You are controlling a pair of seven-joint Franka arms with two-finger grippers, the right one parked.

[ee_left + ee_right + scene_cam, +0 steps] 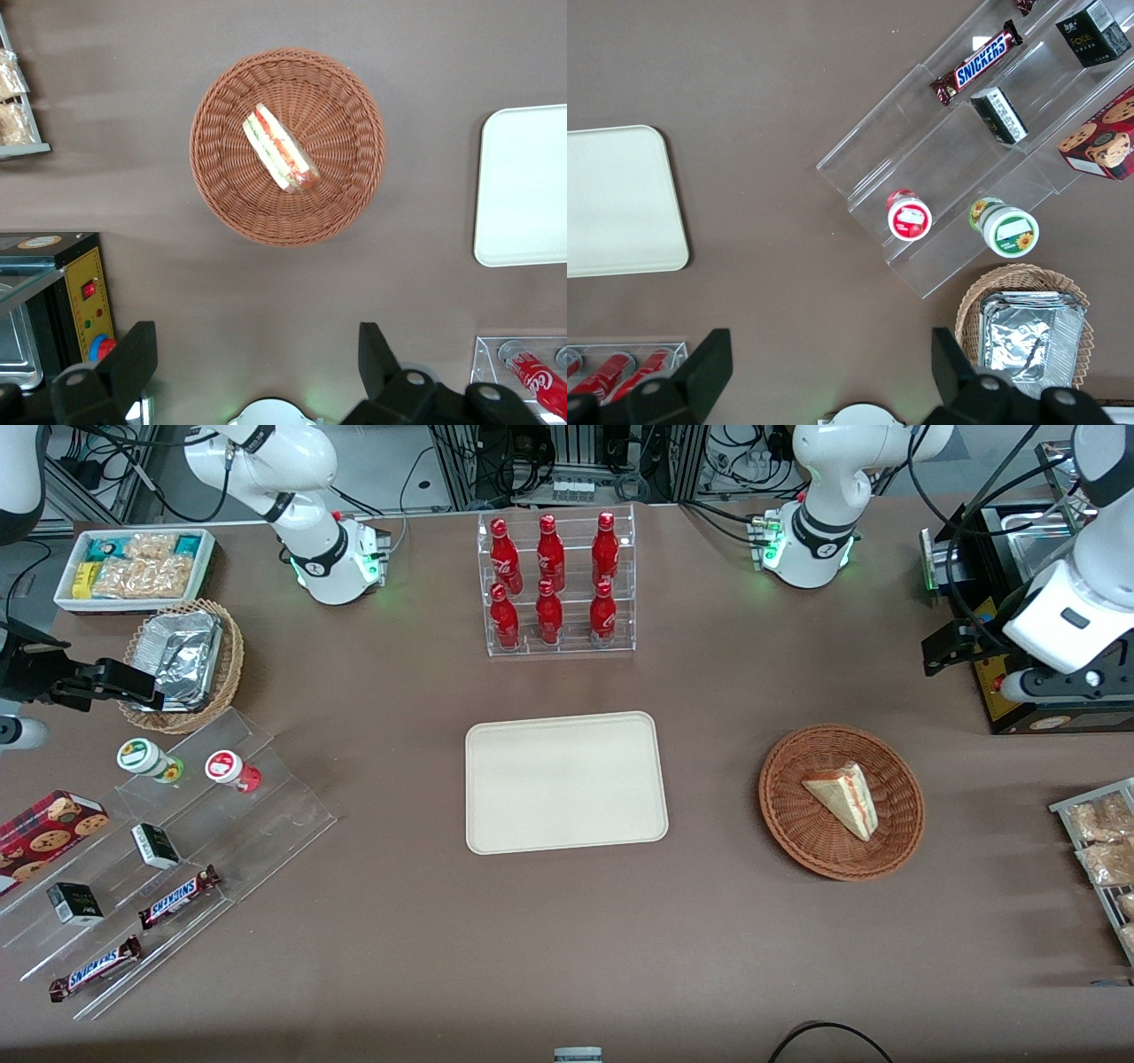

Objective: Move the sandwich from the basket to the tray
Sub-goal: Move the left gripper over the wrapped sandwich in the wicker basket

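We see the tabletop (pixel 726 921), then tray (pixel 564 783) bare, basket (pixel 841 802) beside it, sandwich (pixel 843 798) lying in the basket. Hand (pixel 257 372) spread, empty, high, clear of the basket. Sandwich probably light and squashy: pinch gently across the bread faces, mid-wedge

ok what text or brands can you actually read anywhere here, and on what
"SNICKERS": two candy bars on the clear stepped stand.
"Coca-Cola", script logo: red cola bottles.
Labels unreadable: small dark boxes, two lidded cups, cookie box, snack packets.
Gripper, jaws open, hangs above the table.
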